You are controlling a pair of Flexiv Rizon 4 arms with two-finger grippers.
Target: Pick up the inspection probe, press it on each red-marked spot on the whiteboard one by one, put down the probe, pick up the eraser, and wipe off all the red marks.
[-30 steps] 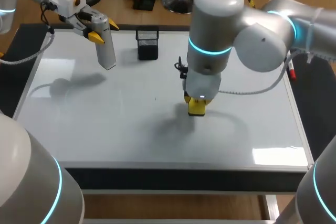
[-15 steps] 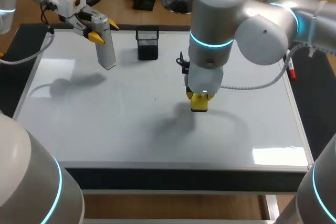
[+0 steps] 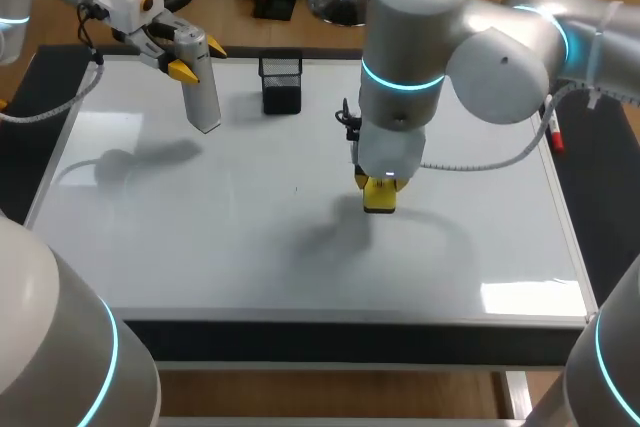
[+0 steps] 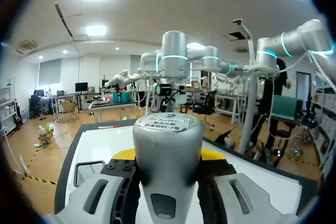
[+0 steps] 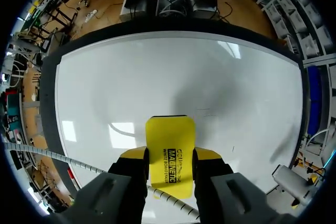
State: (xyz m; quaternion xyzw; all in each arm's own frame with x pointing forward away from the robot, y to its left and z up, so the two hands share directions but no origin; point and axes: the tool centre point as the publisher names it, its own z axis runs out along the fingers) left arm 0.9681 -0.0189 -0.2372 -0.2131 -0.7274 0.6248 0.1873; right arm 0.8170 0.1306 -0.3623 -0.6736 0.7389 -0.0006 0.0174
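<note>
Yellow plastic eraser (image 5: pixel 169 140): a flat oblong with rounded corners and black print on its top face. It sits upright between the two yellow-tipped fingers of the right gripper (image 5: pixel 170 156), one finger pressed to each long side, so this claw is clenched on it. The front half of the eraser sticks out ahead of the tips. In the head view it is low over the middle of the whiteboard (image 3: pixel 200 247); it does not touch. A grey spiral cable (image 5: pixel 63 161) runs beside the right fingers.

The whiteboard is smooth, glossy white, with a thin pale frame and a dark border around it. It reflects ceiling light near the front right corner and carries soft grey shadows of both arms.

The probe (image 3: pixel 203 92) is a brushed silver metal body, rounded and even in width, with a flat end that points down at the board. It is up in the far left corner, tilted. The left gripper (image 3: pixel 198 59) grips its upper end from both sides, clamped tight. Its shadow falls apart from the tip, further left. From the left wrist, the probe's round labelled end cap fills the gap between the fingers.

A black wire-mesh cup (image 3: pixel 281 82), square, stands just beside the probe at the far edge. A red marker (image 3: pixel 553 133) lies along the right frame.
</note>
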